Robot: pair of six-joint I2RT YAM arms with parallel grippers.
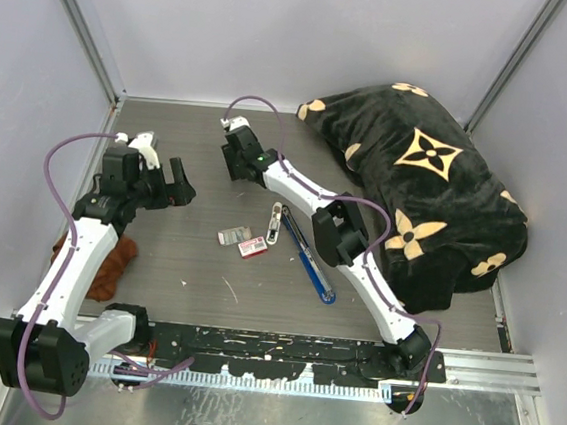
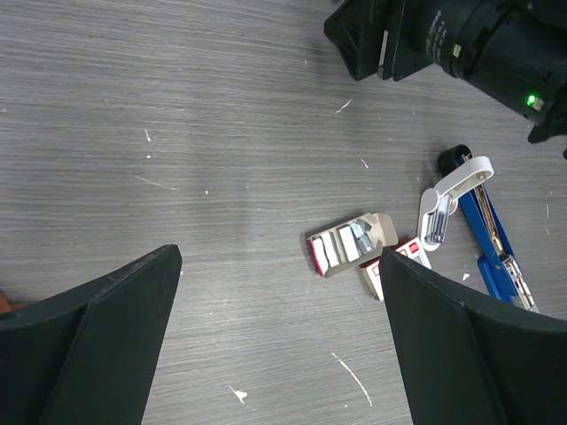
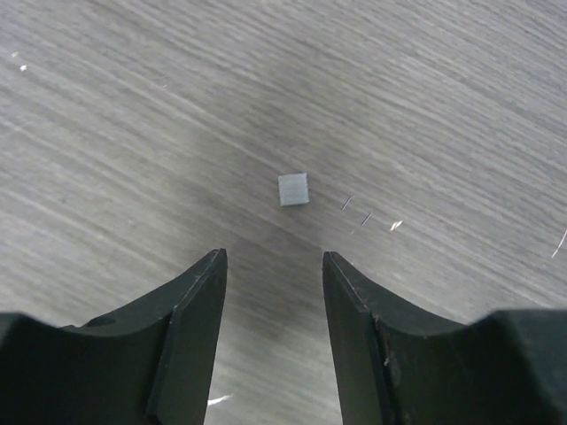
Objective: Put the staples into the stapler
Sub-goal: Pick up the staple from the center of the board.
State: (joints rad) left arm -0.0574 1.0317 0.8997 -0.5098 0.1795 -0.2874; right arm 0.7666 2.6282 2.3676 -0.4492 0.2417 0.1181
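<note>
Left gripper (image 1: 172, 188) hangs above the table (image 1: 185, 298) with its jaws spread wide and nothing between them; a rust cloth (image 1: 108, 261) lies behind it, under its arm. Right gripper (image 3: 272, 258) is next, pointing down at the far part of the table, jaws partly apart and gripping nothing. Staples (image 3: 293, 189), a small grey block, lie flat on the wood just ahead of its fingertips, almost in line with the gap and touching neither finger. Ahead of the left gripper, toward its right finger, an opened red-and-white box (image 2: 350, 244) lies on the table. Stapler (image 2: 493, 241) lies just right of the box, swung open, with a white piece (image 2: 454, 186) at its far end. Blanket (image 1: 426, 196), black with tan flowers, is heaped well to the right of both grippers.
</note>
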